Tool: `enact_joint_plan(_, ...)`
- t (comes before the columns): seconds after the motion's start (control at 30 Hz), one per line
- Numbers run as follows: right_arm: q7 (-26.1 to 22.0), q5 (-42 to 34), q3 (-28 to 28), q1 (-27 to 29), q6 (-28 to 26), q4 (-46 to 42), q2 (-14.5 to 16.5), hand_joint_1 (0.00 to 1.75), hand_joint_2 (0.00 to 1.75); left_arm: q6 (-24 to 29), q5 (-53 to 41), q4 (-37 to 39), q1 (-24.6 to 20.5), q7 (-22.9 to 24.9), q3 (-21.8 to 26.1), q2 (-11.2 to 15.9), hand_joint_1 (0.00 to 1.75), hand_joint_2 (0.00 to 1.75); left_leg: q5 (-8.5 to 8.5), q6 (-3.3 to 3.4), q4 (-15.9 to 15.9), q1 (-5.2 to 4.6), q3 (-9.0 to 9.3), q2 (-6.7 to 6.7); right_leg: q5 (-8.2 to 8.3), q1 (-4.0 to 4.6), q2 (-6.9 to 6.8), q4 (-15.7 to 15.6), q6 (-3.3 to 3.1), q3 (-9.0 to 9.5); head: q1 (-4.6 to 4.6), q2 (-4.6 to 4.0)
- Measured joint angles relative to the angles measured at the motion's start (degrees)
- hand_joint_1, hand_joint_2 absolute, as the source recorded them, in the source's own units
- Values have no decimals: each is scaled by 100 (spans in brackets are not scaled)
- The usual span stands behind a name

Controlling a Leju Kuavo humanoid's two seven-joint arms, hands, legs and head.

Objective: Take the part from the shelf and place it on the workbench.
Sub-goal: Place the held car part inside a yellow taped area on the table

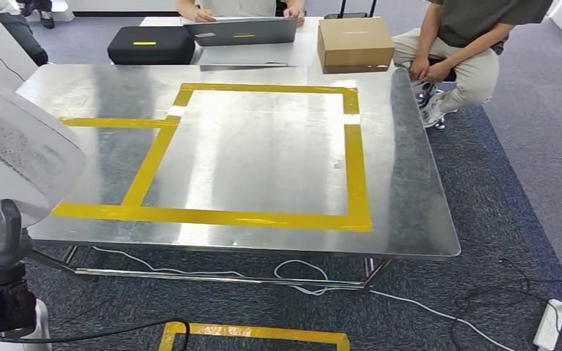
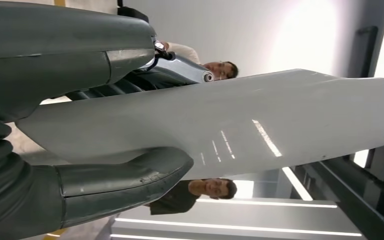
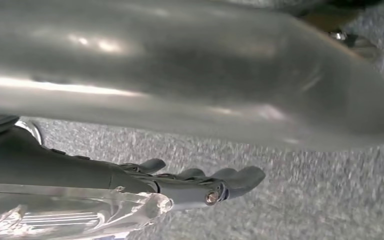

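The part (image 1: 15, 146) is a large pale grey curved panel that fills the left edge of the head view, above the workbench's near left corner. My left hand (image 1: 0, 241) holds it from below, thumb up against it. In the left wrist view the part (image 2: 260, 125) sits between the thick thumb and the fingers of my left hand (image 2: 95, 170). My right hand (image 3: 200, 182) hangs over grey carpet with its fingers stretched out and nothing between them. The metal workbench (image 1: 402, 183) carries a square of yellow tape (image 1: 356, 168) with bare metal inside.
Behind the workbench another table holds a black case (image 1: 151, 44), a laptop (image 1: 245, 31) and a cardboard box (image 1: 355, 42). A person sits at the far right corner (image 1: 461, 51), another behind the laptop. Cables (image 1: 300, 274) and a power strip (image 1: 549, 325) lie on the carpet.
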Motion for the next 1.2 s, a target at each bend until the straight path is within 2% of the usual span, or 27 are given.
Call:
enact_joint_plan(0.03,0,0,-1,8,4,0,1,0,0,0,1,0,1,0,2,0,175,175,89,-6,12,4,-93,1,-35,-4,1,0,7,40,2,0)
enact_joint_plan(0.07,1,1,-1,15,8,0,3,0,0,0,0,0,1,0,3,0,175,175,315,-11,-189,10,-77,3,-75,-12,3,0,20,96,1,0)
enact_joint_plan(0.13,2,3,-2,18,11,-1,6,0,0,0,0,3,1,0,3,0,175,175,855,-19,-897,18,138,18,-167,-26,12,5,72,225,1,0)
enact_joint_plan(0.17,2,6,-2,13,10,-1,5,0,0,1,-4,7,0,1,1,-1,175,175,979,0,-1197,15,237,34,-206,-21,16,10,107,261,-12,0)
enact_joint_plan(0.2,5,12,-2,9,10,-2,3,0,0,8,-15,11,0,5,-1,-1,175,175,1040,32,-1365,12,288,45,-234,-10,15,9,140,272,-19,0)
enact_joint_plan(0.27,12,28,-2,7,10,-2,-1,0,0,32,-45,22,-1,24,-6,-3,175,175,1032,104,-1447,12,310,54,-260,14,7,-16,172,266,-27,1)
enact_joint_plan(0.4,21,78,-2,-3,11,-1,-3,0,0,158,-86,91,-31,217,-10,-5,175,175,1057,143,-1454,17,318,40,-261,26,-1,-91,107,324,-16,1)
enact_joint_plan(0.5,34,145,3,-15,7,0,-4,0,0,353,-359,257,-168,434,-13,10,175,175,1029,186,-1454,10,325,33,-261,25,-10,-152,113,351,-16,0)
enact_joint_plan(0.57,33,167,5,-28,-3,0,-4,0,0,626,-881,392,-332,548,-28,27,175,175,1016,206,-1454,7,333,29,-260,25,-16,-176,138,358,-17,0)
enact_joint_plan(0.7,22,176,7,-57,-28,1,-4,0,0,1104,-1972,603,-824,746,-163,42,175,175,1016,215,-1454,6,338,30,-247,23,-18,-201,241,370,-18,2)
enact_joint_plan(0.8,17,186,8,-59,-34,5,-4,0,0,1187,-2180,709,-1065,817,-270,41,175,175,1019,217,-1454,7,349,33,-240,23,-11,-200,269,373,-20,1)
enact_joint_plan(0.93,16,190,8,-58,-32,9,-4,0,0,1321,-2726,807,-1235,822,-361,39,175,175,1027,207,-1464,14,363,33,-243,26,-11,-194,272,374,-21,2)
enact_joint_plan(1.0,17,206,8,-64,-14,15,-3,0,0,1575,-3566,918,-1436,826,-443,51,175,175,1033,200,-1471,19,365,30,-244,30,-19,-193,271,375,-21,2)
enact_joint_plan(1.1,16,245,13,-88,7,34,8,0,0,1930,-5328,1153,-1848,819,-592,154,175,175,1045,189,-1487,20,371,26,-240,37,-18,-190,267,402,-20,2)
enact_joint_plan(1.2,16,261,19,-83,7,51,17,0,0,1990,-5843,1324,-2054,794,-627,236,175,175,1052,184,-1494,21,375,31,-233,38,-6,-189,260,409,-21,2)
